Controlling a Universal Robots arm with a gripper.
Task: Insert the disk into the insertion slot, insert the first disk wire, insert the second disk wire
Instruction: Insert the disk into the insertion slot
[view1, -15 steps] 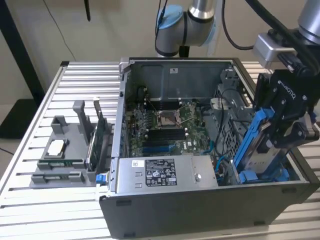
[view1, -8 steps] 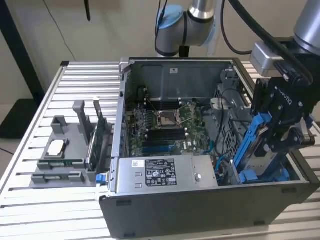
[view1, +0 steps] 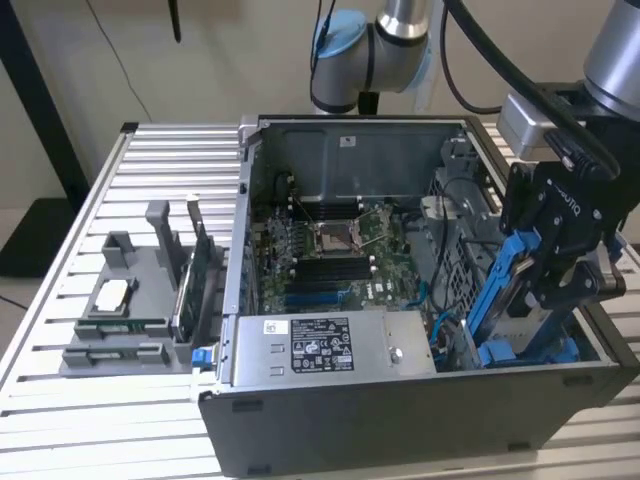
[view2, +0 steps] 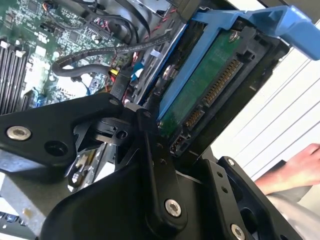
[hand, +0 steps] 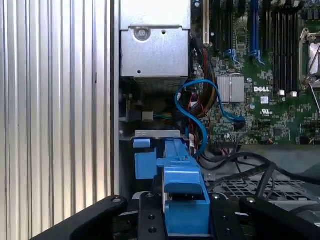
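Claw clamped on disk; disk tilted at insertion slot; second wrist view: person's hand nearby

Black sticker with small print and symbols, on the power-supply box; white logo on the motherboard; pale lettering on the gripper.
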